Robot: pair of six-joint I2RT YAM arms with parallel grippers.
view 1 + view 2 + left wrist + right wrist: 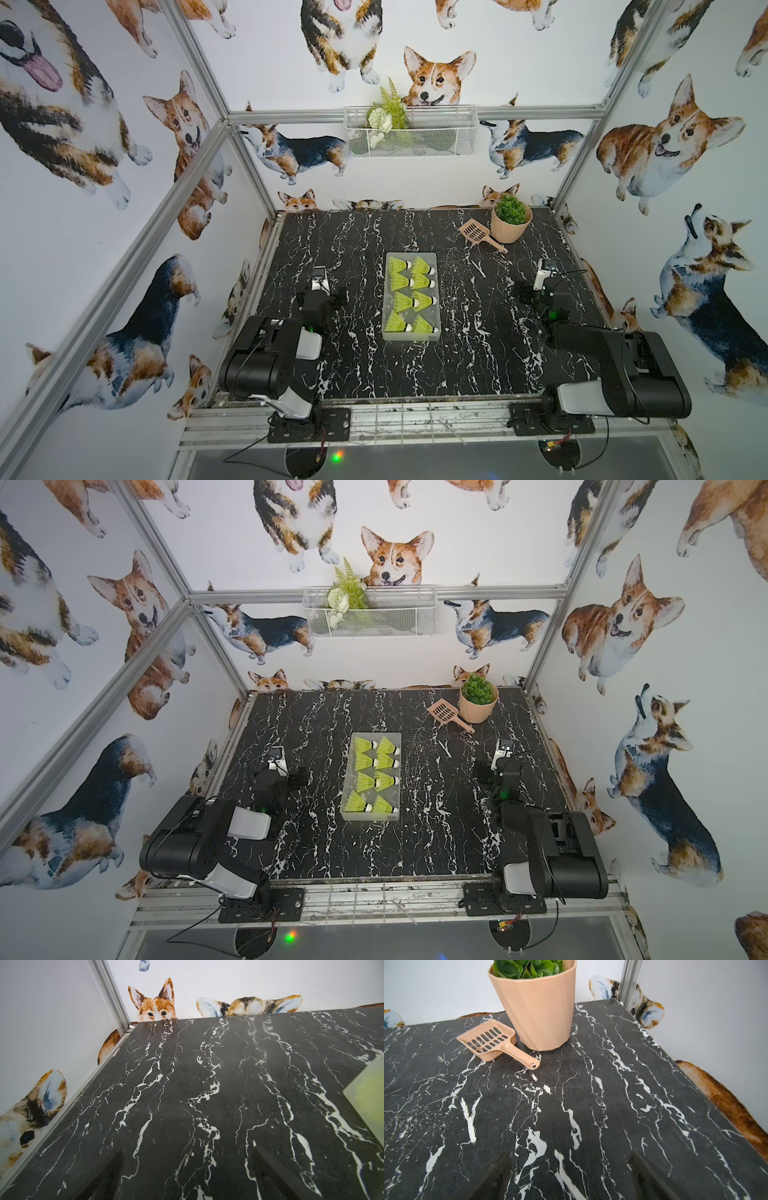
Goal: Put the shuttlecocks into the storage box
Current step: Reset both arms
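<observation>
Eight shuttlecocks [399, 266]: inside storage box [409, 336], two columns. Both left jaws and right jaws: spread wide, empty, flanking the box, above bench [457, 365].

The storage box [409, 336] sits midway on the table [357, 374], the shuttlecocks [400, 306] inside it, between left pincer [189, 1150] and right pincer [571, 1154]. At the far right corner a scoop [478, 232] lies just beside a potted plant [510, 224].

No writing, label, brand or number is legible anywhere, the storage box [409, 336] included.
</observation>
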